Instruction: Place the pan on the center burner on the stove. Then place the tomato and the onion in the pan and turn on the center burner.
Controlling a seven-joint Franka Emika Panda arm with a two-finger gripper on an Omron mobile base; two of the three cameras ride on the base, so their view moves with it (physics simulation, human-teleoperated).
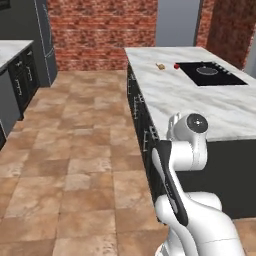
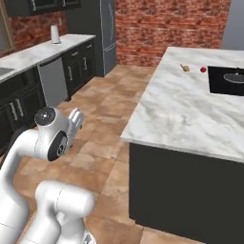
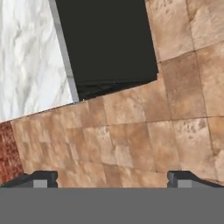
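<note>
End effector [image 3: 112,178] first: we see its two dark fingertips [image 3: 41,178] spread wide at the bottom of the hand view, with nothing between them but tiled floor [image 3: 144,140]. Above them in that view we see the dark side of the island and the edge of its marble desk [image 3: 26,57].

From the base views we see the arm folded low beside the island, well apart from everything on the desk [image 1: 200,95]. At the far end of that desk lies the stove [image 1: 212,74], a black glass cooktop, and on it we make out the pan [image 1: 207,70] as a shallow round shape; which ring it sits on we cannot tell. Just beside the stove's far-left corner sits the tomato [image 1: 176,66], and next to it, a little farther from the stove, the onion [image 1: 160,66]. Both rest on bare marble, apart from each other and outside the pan.
</note>
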